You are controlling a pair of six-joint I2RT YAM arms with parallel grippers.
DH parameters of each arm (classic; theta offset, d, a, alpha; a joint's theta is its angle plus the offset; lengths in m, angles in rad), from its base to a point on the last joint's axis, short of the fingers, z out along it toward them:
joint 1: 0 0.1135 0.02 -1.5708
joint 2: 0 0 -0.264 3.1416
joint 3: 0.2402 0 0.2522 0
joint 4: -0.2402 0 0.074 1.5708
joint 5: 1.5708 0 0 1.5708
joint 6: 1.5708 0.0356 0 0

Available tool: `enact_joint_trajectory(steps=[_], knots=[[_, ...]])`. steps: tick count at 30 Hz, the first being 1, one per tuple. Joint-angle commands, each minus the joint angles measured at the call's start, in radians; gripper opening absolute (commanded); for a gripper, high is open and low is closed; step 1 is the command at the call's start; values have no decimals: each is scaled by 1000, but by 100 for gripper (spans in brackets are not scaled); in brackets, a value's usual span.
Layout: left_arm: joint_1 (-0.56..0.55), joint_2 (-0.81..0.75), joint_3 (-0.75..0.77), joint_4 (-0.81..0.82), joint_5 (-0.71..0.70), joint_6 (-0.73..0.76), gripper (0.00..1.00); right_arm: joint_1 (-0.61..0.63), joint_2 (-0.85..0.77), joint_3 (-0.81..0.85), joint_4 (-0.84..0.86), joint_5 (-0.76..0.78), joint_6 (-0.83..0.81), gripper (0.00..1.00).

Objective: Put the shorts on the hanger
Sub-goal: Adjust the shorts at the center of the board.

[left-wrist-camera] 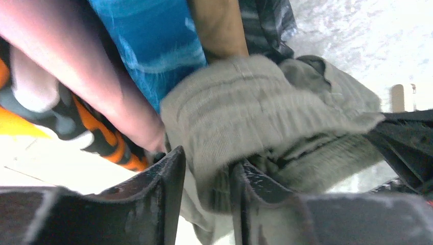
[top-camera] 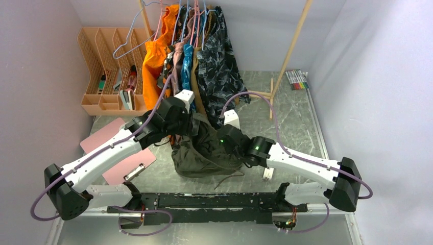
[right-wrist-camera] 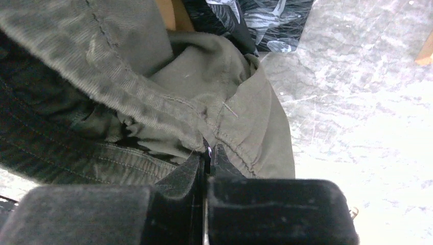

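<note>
Between the forearms the shorts (top-camera: 204, 153) sit bunched, both arms bent inward to them. Only the wrist views show the right gripper (right-wrist-camera: 208, 153) pinched on a seam fold and the left gripper (left-wrist-camera: 207, 166) opening at the ribbed waistband. Farther back, the hanger (top-camera: 127, 46) seems to hang beside the orange garment (top-camera: 153, 58).

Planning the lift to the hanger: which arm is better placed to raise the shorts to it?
Probably left. The left claw is opening at the shorts' ribbed waistband and sits nearer the hanger; the right claw pinches a seam farther away.
</note>
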Motion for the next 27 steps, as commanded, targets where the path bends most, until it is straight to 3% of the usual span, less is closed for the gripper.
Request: enact_joint_trajectory(steps=[1, 5, 10, 16, 24, 27], knots=[[8, -78, -88, 58, 116, -89, 51, -32, -31, -31, 31, -69, 83, 0], [7, -142, -166, 89, 189, -148, 70, -48, -18, -43, 42, -129, 135, 0], [-13, -199, -234, 91, 233, -208, 76, -102, -21, -60, 84, -220, 177, 0], [-82, -170, -253, 81, 153, -258, 79, -125, -22, -57, 100, -258, 185, 0], [-101, -23, -243, 87, 7, -336, 69, -126, -55, -52, 87, -283, 201, 0], [-101, -7, -251, 85, -36, -354, 46, -126, -78, -59, 79, -279, 205, 0]])
